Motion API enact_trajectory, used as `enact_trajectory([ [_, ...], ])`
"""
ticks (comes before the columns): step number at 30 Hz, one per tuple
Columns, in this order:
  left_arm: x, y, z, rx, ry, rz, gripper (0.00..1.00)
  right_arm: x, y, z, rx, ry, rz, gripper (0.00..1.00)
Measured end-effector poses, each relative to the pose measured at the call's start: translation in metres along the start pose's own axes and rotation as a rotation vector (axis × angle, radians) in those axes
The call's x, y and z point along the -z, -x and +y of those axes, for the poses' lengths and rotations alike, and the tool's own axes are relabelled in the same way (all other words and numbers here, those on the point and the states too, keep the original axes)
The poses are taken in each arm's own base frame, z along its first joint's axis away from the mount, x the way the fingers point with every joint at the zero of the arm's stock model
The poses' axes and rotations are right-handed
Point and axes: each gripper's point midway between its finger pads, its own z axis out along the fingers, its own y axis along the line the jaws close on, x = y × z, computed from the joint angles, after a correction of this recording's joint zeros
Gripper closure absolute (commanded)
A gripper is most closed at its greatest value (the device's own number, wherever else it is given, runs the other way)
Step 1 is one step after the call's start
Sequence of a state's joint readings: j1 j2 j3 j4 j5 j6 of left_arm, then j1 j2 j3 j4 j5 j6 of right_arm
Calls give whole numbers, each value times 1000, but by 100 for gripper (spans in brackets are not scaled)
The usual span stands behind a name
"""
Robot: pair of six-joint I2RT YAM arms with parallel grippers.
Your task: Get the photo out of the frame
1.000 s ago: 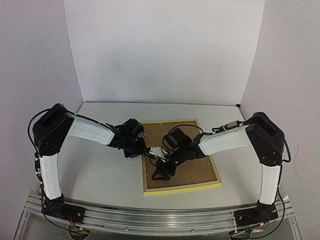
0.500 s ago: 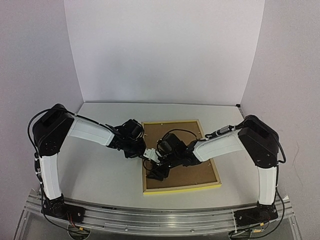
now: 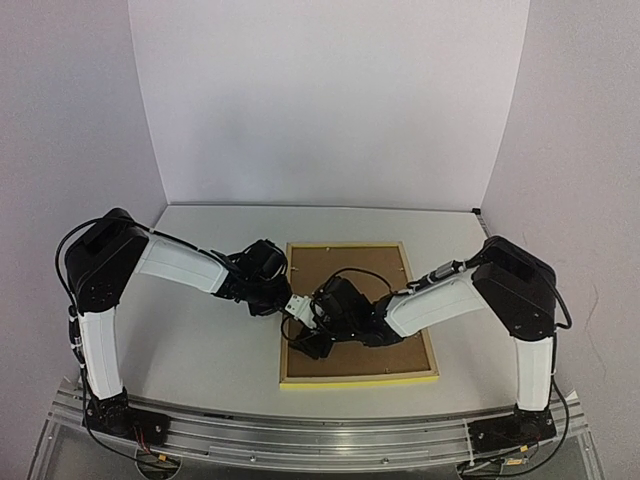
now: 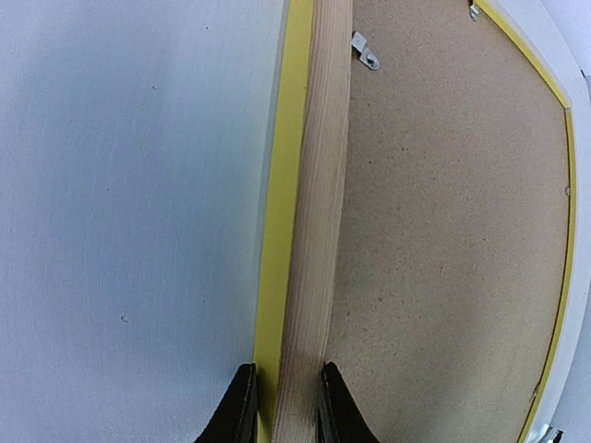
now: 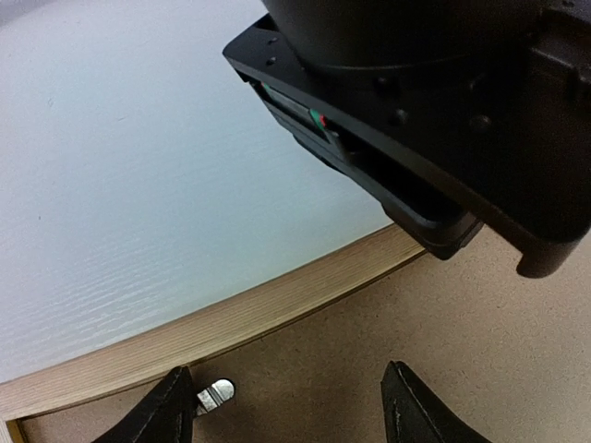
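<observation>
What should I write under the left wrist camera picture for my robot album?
The left gripper pinches one side of the thin yellow rectangular picture frame, plain brown backing board facing up.

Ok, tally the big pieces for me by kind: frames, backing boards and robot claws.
yellow frame: 1
brown backing board: 1
claws: 2, the left claw and the right claw
Total: 4
</observation>
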State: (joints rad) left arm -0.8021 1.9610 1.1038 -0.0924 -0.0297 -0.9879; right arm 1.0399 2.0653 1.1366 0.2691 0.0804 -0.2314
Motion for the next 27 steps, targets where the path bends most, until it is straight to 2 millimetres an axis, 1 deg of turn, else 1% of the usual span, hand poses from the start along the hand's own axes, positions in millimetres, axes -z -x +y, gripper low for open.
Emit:
enact_trajectory([
  [11,-1,6,3,25,13,-38,100,-4,2,-3,-81,-72,-13,43],
  [14,0,8,5,43,20,-50,100,-4,1,-6,-118,-102,-15,47],
  [17,0,9,7,72,26,-62,100,-4,0,-10,-173,-125,-16,47],
  [22,1,3,3,125,18,-50,100,-3,-6,-39,-268,-238,-31,47],
  [25,1,0,1,140,15,-46,100,-2,-8,-46,-291,-258,-32,46],
  [27,1,-1,1,146,14,-44,100,-1,-9,-47,-301,-262,-33,42],
])
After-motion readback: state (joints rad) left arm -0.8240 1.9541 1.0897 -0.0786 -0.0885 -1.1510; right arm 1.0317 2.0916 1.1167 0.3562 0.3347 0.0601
